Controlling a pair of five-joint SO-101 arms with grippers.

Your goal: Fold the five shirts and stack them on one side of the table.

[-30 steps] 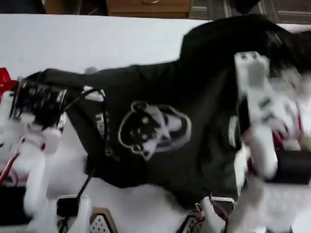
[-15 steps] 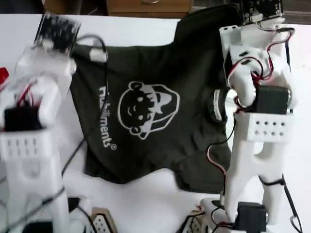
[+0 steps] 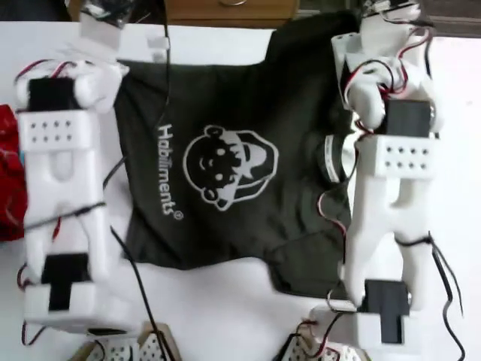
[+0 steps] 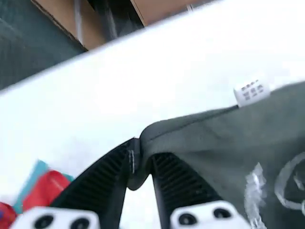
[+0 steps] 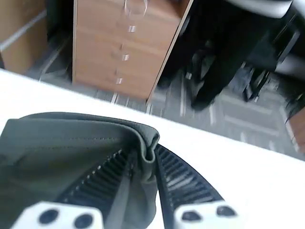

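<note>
— As both arms went to the far edge, the dark shirt point(image 3: 225, 226) got pulled flat on the table point(image 3: 225, 301), print up.
— Yes; left gripper point(image 4: 140, 155) & right gripper point(image 5: 145, 157) each pinch its far hem (jaws closed on cloth), so probably ready for 1st fold.

This looks like an office, or a work room set up in one. Beyond the white counter point(image 5: 238, 162) stands a brown wooden drawer cabinet point(image 5: 119, 47) with small metal handles, the kind kept beside a desk. The floor point(image 5: 238, 114) is grey carpet with pale seams, as if laid in tiles. Next to the cabinet is a dark shape, possibly a swivel chair point(image 5: 224, 52), though it is too blurred to be sure. In the left wrist view, brown board panels point(image 4: 157, 7) stand past the counter's edge.
</note>
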